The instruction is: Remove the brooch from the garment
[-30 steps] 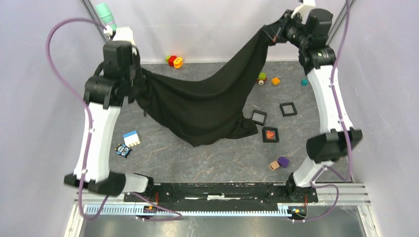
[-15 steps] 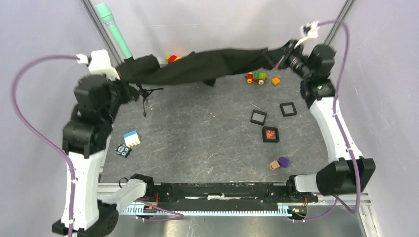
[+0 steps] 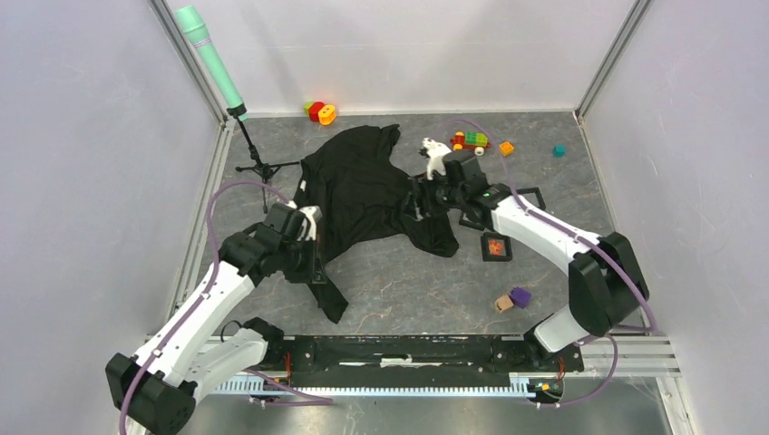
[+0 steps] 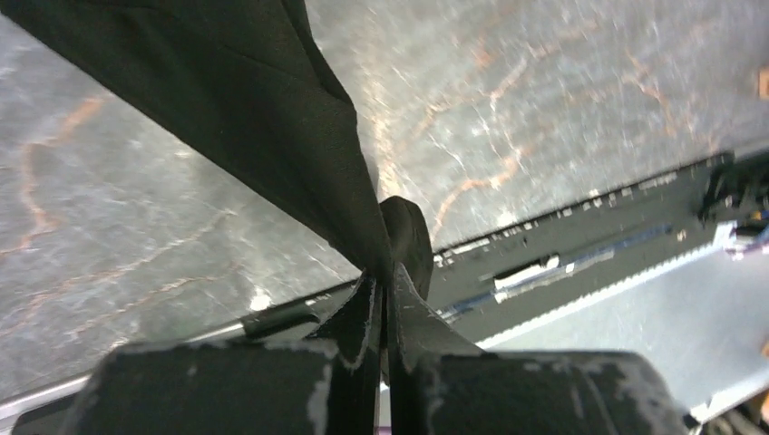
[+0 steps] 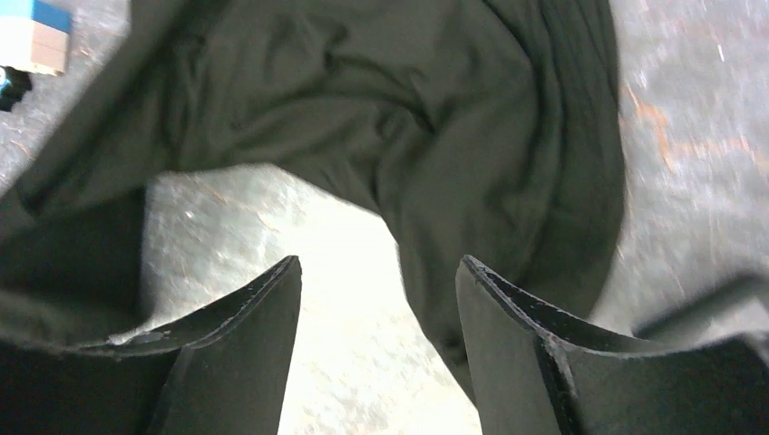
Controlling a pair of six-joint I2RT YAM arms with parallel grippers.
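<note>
The garment [image 3: 363, 186], a black T-shirt, lies crumpled on the table's middle, its print not showing. My left gripper [image 3: 314, 265] is low at the shirt's near-left end. In the left wrist view this gripper [image 4: 385, 276] is shut on a fold of the black garment [image 4: 272, 118], which stretches away from the fingertips. My right gripper [image 3: 418, 197] hovers over the shirt's right side. In the right wrist view it [image 5: 379, 272] stands open with bare table between the fingers and the garment [image 5: 408, 109] beyond them. The brooch is hidden.
A teal microphone [image 3: 210, 59] on a tripod stands at the back left. Small toys [image 3: 320, 112], a toy train [image 3: 470, 140] and an orange cube [image 3: 506, 148] line the back. Black square frames [image 3: 495, 246] and two blocks [image 3: 513, 298] lie right. A blue-white block [image 5: 32, 32] lies left.
Both arms came down from high at the back, where they held the shirt stretched between them. The shirt now lies on the table. The right gripper let go and opened.
</note>
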